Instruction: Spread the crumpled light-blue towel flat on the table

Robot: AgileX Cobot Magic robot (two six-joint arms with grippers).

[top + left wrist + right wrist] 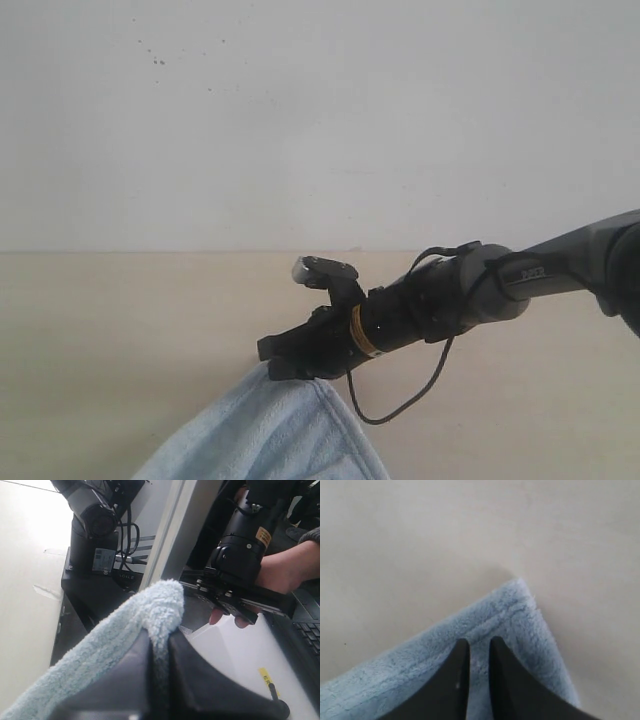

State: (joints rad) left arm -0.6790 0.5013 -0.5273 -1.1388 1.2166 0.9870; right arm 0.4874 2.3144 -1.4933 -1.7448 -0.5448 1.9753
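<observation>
Towel (265, 435) corner in right gripper (270, 360)

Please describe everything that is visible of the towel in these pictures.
The towel is pale blue, fluffy terry cloth with a narrow stitched hem along its edges. It is not flat: it rises from the bottom edge of the exterior view to a peak over the table. There the right gripper has its jaws shut on it just behind a corner. The left gripper pinches another fold.

Fluffy pale-blue towel (270, 435) hangs over beige table (100, 330).
</observation>
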